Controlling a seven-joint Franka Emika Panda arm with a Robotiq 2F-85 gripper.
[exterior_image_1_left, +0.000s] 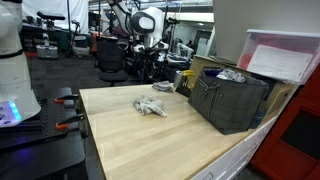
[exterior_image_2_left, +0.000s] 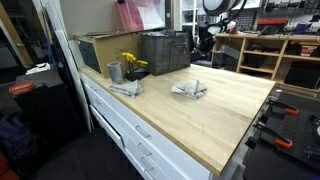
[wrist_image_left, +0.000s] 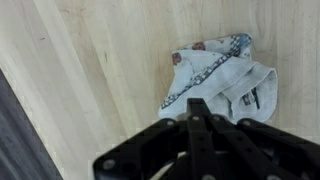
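Over to the wrist view: the gripper (wrist_image_left: 193, 104) sits at the bottom edge, fingers pressed together and gripping nothing, tip just under the crumpled cloth (wrist_image_left: 215, 75) (white, patterned border). In an exterior view the cloth lies mid-frame on the wooden table (exterior_image_1_left: 150, 145), near a dark crate (exterior_image_1_left: 232, 100) at right

One patterned cloth (wrist_image_left: 220, 75), one dark crate (exterior_image_1_left: 230, 100), one wooden table (exterior_image_1_left: 140, 140).

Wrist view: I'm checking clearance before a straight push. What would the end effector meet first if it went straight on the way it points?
Probably the crumpled cloth: the tip of the shut end effector overlaps its near edge, with the wooden table around it. Its height is unclear, so it might touch bare wood instead.
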